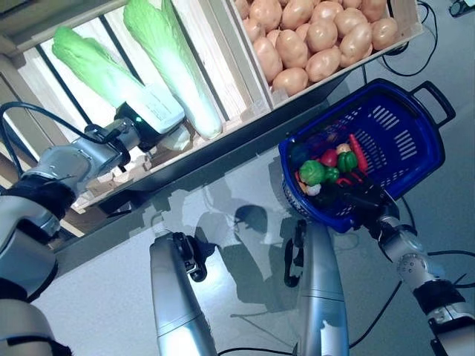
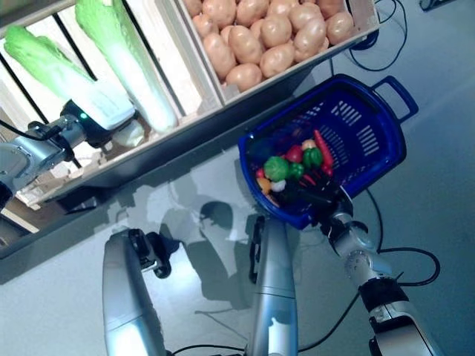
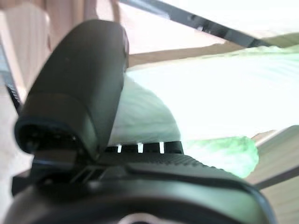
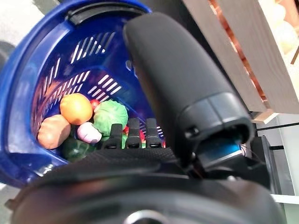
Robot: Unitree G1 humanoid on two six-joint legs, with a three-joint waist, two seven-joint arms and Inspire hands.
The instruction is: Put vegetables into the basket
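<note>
My left hand [image 1: 141, 126] is at the wooden stand, its thumb [image 3: 79, 79] and fingers curled round the white base of a long green napa cabbage [image 1: 96, 67], which still lies on the shelf. The cabbage also shows in the left wrist view [image 3: 210, 102]. The blue basket [image 1: 404, 148] stands on the floor at the right. In it lie a round green vegetable [image 1: 312, 172], a red chili [image 1: 358, 152], a round orange one [image 4: 75, 108] and others. My right hand [image 1: 356, 199] is at the basket's near rim, fingers straight and holding nothing.
A second napa cabbage [image 1: 178, 59] lies right beside the held one. The wooden stand [image 1: 245, 89] with its slanted crates runs along the far side. Grey floor [image 1: 237, 200] lies between the stand and the basket.
</note>
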